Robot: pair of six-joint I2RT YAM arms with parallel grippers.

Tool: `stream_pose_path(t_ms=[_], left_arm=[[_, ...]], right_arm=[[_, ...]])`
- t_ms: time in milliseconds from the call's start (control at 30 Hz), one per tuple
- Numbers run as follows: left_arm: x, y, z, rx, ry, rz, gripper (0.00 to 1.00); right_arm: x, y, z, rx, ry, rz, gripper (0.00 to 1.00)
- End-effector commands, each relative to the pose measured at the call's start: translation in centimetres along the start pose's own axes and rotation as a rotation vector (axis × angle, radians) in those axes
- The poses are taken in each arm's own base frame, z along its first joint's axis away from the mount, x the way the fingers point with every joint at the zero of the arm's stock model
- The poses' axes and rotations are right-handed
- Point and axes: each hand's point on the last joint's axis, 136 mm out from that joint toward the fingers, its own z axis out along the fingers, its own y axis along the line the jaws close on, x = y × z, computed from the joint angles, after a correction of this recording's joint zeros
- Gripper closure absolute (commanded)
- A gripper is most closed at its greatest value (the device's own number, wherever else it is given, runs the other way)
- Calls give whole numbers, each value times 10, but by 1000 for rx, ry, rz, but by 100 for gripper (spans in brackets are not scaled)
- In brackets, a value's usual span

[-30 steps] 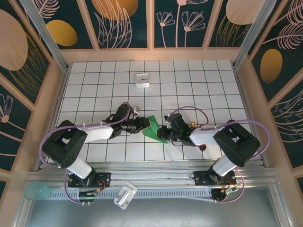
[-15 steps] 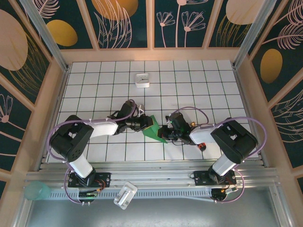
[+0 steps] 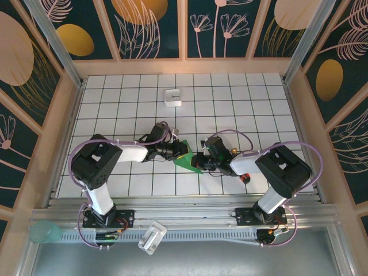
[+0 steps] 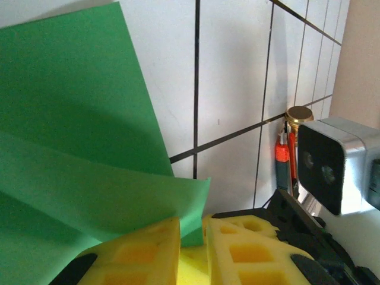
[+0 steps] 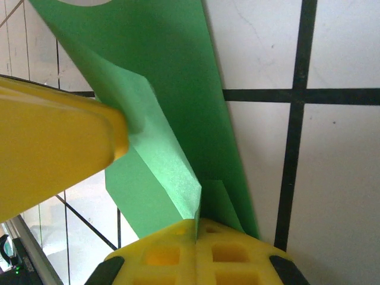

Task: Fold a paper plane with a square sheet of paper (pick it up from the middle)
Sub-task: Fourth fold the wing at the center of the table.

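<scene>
The sheet of paper [image 3: 187,161], bright green and already partly folded, is found near the middle of the tiled counter [image 3: 230,103], between the two arms. It is pinched from one side only. The right gripper [image 5: 196,228] is clamped on a folded edge, its jaws pressed together. The left gripper [image 4: 193,231] has its jaws drawn narrow, with the corner of a raised flap just beyond their tips.

The step in hand is judged to be a fold. It would best be done with the right pinch used as a fixed anchor and the left flap carried over slowly. Edges should be matched before any crease is pressed, since thin paper is easily torn when pulled two ways.

The top view gives the paper's place on the counter but not the grip. The overlapped layers and the contact at the pads are given by the wrist views. In the left wrist view a red-handled screwdriver [image 4: 284,157] is also made out beyond the paper.
</scene>
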Motion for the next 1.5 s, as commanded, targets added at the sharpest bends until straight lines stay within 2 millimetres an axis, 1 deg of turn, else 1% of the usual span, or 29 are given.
stream_pose_path(t_ms=[0,267,467,633,967,1167,1367,1467], left_arm=[[-7,-5,5,17,-14,24,80],[-10,12,11,-36,-22,26,81],[-13,20,8,-64,-38,26,81],[-13,29,5,-86,-44,18,82],[-12,41,3,-127,-53,26,83],[-11,46,1,-140,-59,25,83],[-11,51,0,-152,-61,24,84],[-12,48,0,-146,-63,27,84]], right_arm=[[-1,-7,3,23,6,19,99],[0,-9,2,28,8,18,98],[0,-10,2,32,8,19,97],[1,-11,1,35,7,21,94],[-3,-4,-3,12,-6,15,88],[-4,-3,-5,4,-12,15,86],[-5,-3,-6,5,-16,18,86],[-5,-7,-4,19,-11,24,89]])
